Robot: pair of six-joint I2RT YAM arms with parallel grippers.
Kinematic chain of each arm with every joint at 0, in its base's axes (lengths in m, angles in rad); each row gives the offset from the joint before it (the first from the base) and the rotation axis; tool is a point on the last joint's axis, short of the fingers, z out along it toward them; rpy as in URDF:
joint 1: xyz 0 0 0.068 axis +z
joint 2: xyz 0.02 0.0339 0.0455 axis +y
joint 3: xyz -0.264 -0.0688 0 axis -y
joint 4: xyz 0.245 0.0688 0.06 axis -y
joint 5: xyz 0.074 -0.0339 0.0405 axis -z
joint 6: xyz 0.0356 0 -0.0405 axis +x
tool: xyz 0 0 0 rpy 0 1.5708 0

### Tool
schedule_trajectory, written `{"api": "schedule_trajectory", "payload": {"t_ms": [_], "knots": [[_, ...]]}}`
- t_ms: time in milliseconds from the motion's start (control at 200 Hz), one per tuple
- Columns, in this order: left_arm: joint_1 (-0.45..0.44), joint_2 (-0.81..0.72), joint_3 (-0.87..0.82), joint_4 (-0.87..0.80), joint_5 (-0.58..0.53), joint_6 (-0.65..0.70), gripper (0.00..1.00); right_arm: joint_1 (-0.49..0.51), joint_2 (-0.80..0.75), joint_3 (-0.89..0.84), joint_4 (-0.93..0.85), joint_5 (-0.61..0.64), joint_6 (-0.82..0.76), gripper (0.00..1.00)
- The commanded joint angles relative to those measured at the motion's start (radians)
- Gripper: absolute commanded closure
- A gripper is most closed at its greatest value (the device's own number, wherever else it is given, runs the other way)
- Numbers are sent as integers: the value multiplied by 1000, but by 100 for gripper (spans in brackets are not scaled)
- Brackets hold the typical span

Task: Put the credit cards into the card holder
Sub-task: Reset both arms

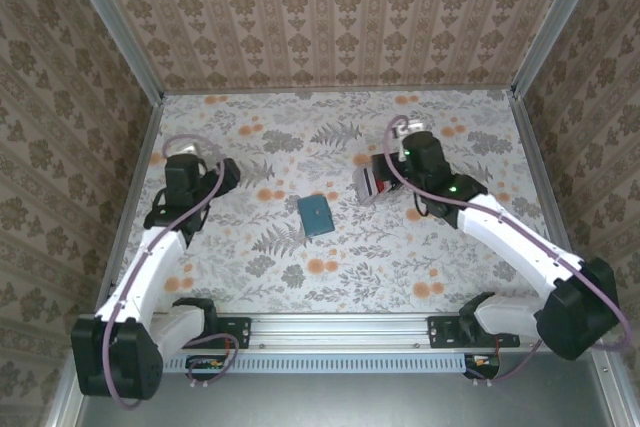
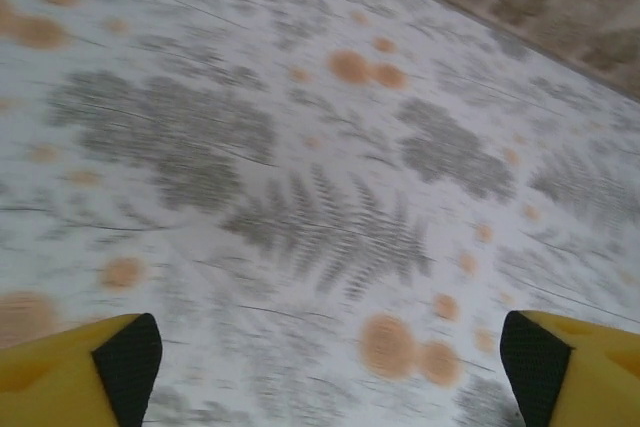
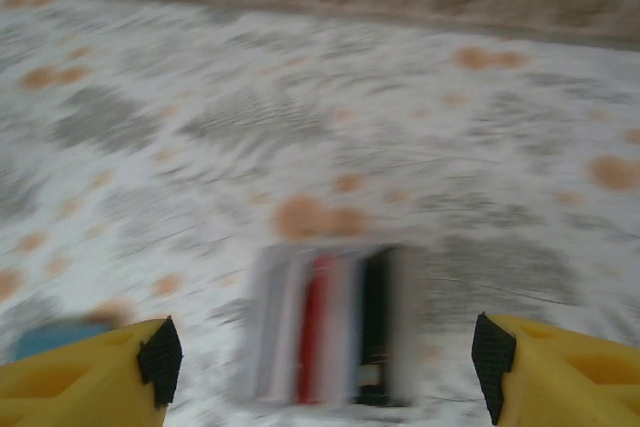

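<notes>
The right gripper (image 3: 325,365) hangs with its yellow fingers (image 3: 85,379) spread wide and empty, just before a grey slotted rack (image 1: 366,185) right of centre overhead. The credit cards (image 3: 318,332) stand on edge in it, their blurred stripes running up the frame. The teal card holder (image 1: 317,215) lies flat at centre, its long axis near vertical and leaning toward upper left. At far left, the left gripper (image 2: 330,359) gapes over the floral table (image 2: 320,147).

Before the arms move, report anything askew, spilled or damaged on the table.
Nothing stands out. The card holder lies flat mid-table, slightly rotated. The credit cards stand in a slotted rack by the right end effector, none spilled.
</notes>
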Motion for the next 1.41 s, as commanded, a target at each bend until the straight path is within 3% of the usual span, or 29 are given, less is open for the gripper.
{"api": "schedule_trajectory", "payload": {"t_ms": [0, 75, 205, 260, 430, 570, 660, 740, 915, 1075, 1170, 1245, 1400], "knots": [[75, -13, -51, -3, -129, 29, 3, -51, -39, -177, 340, 289, -84, 2], [103, -5, -93, 80, -129, 113, 2, -96, -19, -267, 536, 366, -138, 0], [106, 8, -214, 310, -183, 239, 2, -183, 82, -260, 498, 449, -75, 0], [106, 15, -257, 399, -200, 290, 1, -207, 122, -294, 568, 454, -75, 0], [124, 62, -360, 619, -239, 355, 1, -265, 129, -422, 835, 390, -155, 0], [160, 151, -377, 735, -205, 355, 1, -315, 107, -478, 828, 319, -102, 0], [176, 214, -370, 827, -138, 376, 1, -326, 146, -565, 990, 301, -81, 0], [185, 278, -359, 918, 0, 438, 1, -327, 228, -634, 1203, 268, -122, 0], [191, 364, -285, 907, 144, 469, 0, -327, 248, -597, 1141, 98, -180, 0], [162, 573, -373, 1303, 152, 492, 0, -344, 265, -601, 1158, 31, -183, 0], [149, 543, -306, 1117, 133, 492, 0, -361, 359, -592, 1252, -20, -195, 0], [109, 543, -268, 1041, 95, 531, 0, -375, 319, -532, 1063, -43, -169, 0], [82, 548, -266, 1051, 51, 553, 0, -401, 325, -522, 1053, -66, -146, 0]]}}
